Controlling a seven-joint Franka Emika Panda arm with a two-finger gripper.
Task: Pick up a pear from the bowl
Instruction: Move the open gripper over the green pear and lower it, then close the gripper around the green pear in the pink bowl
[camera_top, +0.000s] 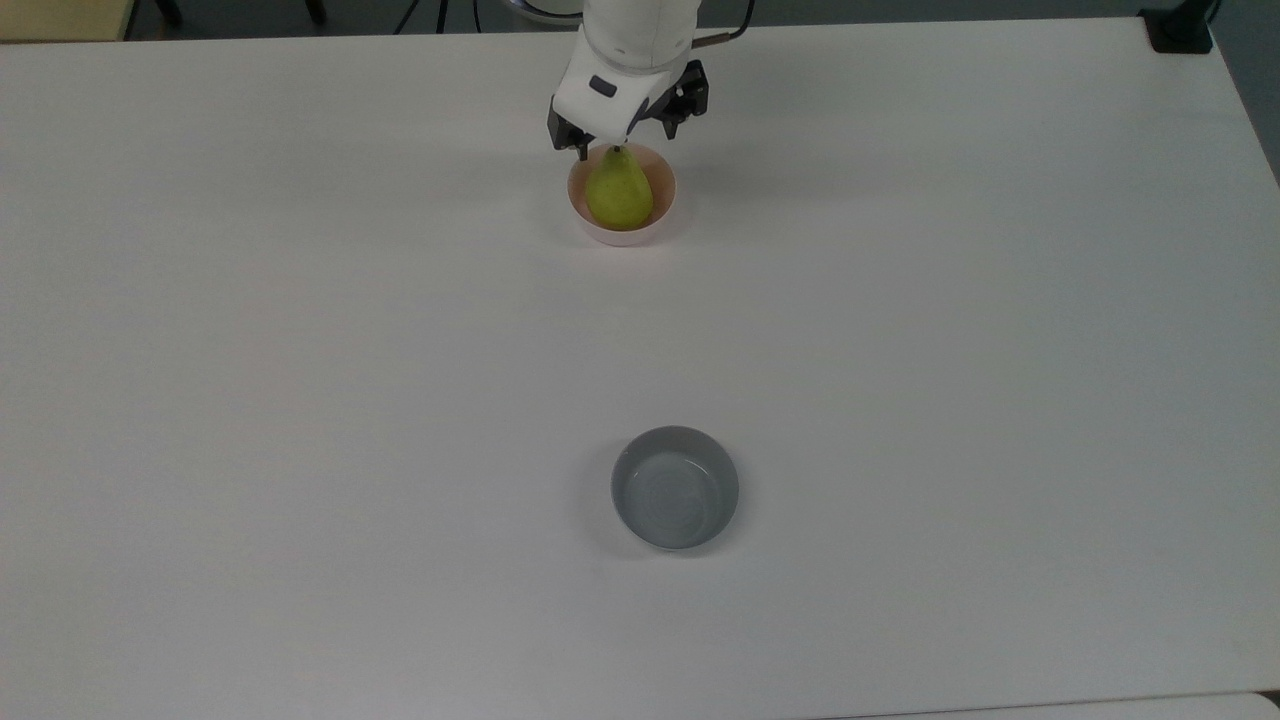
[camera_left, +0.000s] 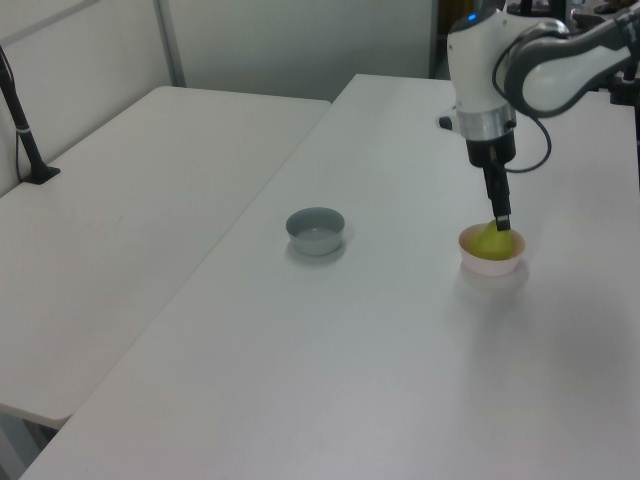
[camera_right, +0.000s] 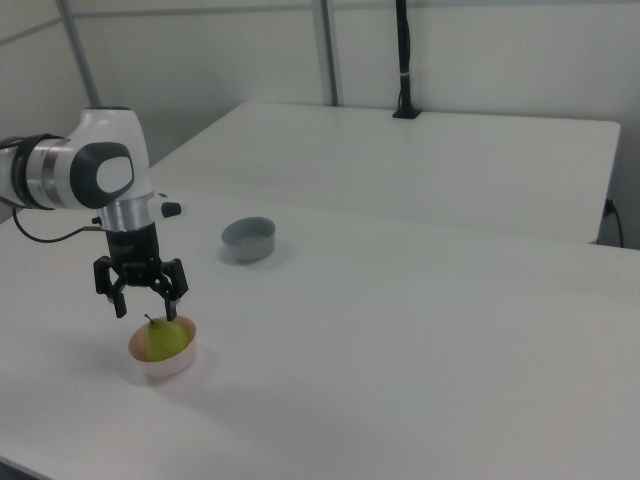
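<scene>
Top view: the white tabletop (camera_top: 300, 350) spreads wide and bare around the two bowls, with its far edge close behind the arm and its near edge along the bottom of the picture. The grey bowl (camera_top: 675, 487) sits well apart from the pink bowl (camera_top: 622, 230), nearer the bottom edge, with open surface on every side of it. In the left view a second table (camera_left: 130, 210) runs alongside, meeting the tabletop along a long seam at the left view's left.

The pear (camera_top: 619, 190) is yellow-green, rounded at the base and narrowing to a short dark stem. It stands inside the pink bowl, which has a pale whitish outer wall, and its stem points toward the arm in the top view.

The claw (camera_right: 145, 308) hangs just above the pear, pointing straight down, its fingers (camera_right: 171, 307) spread wide and gripping nothing. In the right view the two fingertips straddle the stem, one on each side, level with the pear's top and not touching its body.
</scene>
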